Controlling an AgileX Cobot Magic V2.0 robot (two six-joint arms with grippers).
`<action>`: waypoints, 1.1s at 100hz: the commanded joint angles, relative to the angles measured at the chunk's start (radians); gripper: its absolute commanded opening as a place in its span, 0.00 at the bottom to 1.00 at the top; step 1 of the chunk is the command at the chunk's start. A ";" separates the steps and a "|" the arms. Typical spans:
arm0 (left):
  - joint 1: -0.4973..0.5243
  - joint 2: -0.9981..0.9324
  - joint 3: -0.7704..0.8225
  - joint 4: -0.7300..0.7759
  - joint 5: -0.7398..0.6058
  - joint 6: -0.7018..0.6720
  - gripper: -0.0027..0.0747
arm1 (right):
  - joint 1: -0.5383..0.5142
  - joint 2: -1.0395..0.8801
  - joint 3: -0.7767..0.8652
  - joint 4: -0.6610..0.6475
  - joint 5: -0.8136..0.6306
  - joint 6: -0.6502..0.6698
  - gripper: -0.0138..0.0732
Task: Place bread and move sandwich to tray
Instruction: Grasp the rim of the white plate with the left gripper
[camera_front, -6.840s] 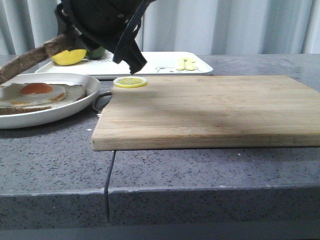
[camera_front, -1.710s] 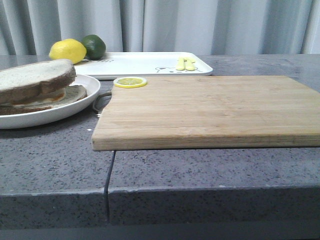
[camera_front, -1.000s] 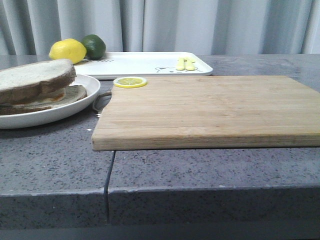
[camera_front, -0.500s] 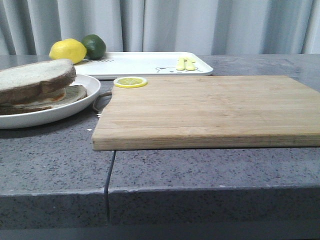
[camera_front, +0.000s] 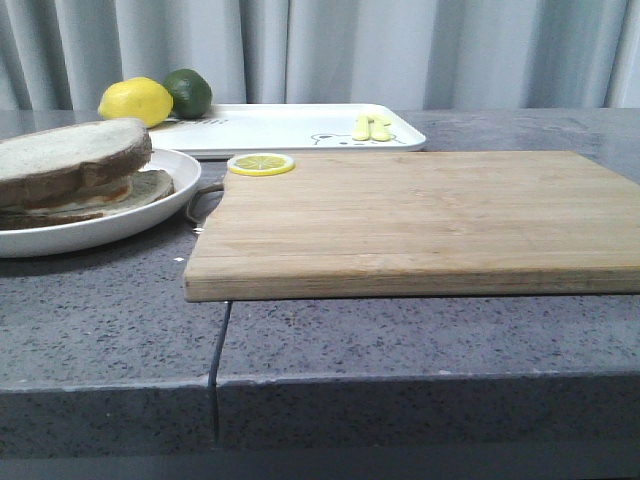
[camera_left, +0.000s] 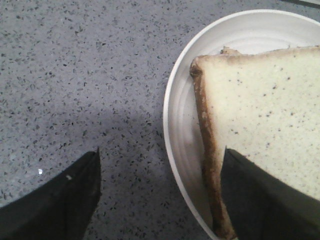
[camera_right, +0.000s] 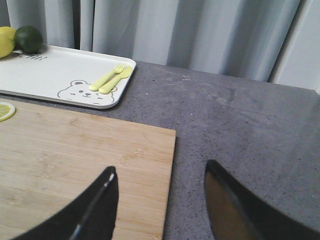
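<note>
The sandwich (camera_front: 70, 170), two brown-crusted slices with egg between, lies on a round white plate (camera_front: 150, 215) at the left. Its top bread slice (camera_left: 265, 115) fills the right part of the left wrist view. My left gripper (camera_left: 160, 165) is open above the plate's rim, one finger over the bread's crust, the other over the bare counter. The white tray (camera_front: 290, 128) with a bear drawing lies at the back; it also shows in the right wrist view (camera_right: 60, 75). My right gripper (camera_right: 161, 177) is open and empty above the cutting board's right edge. Neither gripper shows in the front view.
A wooden cutting board (camera_front: 410, 215) lies mid-table with a lemon slice (camera_front: 261, 163) at its back left corner. A lemon (camera_front: 135, 101) and an avocado (camera_front: 188, 92) sit at the tray's left end. A yellow fork and spoon (camera_front: 371, 127) lie on the tray.
At first an arm hung over the plate with a bread slice and the egg lay bare. Now the bread lies on the egg and the arm is out of the front view.
</note>
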 joint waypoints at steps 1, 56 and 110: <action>-0.005 -0.010 -0.029 0.000 -0.057 -0.011 0.63 | -0.006 0.002 -0.026 -0.008 -0.086 0.000 0.63; -0.005 -0.007 -0.029 0.033 -0.057 -0.011 0.63 | -0.006 0.002 -0.026 -0.008 -0.086 0.000 0.63; -0.005 0.080 -0.029 0.040 -0.079 -0.011 0.63 | -0.006 0.002 -0.026 -0.008 -0.086 0.000 0.63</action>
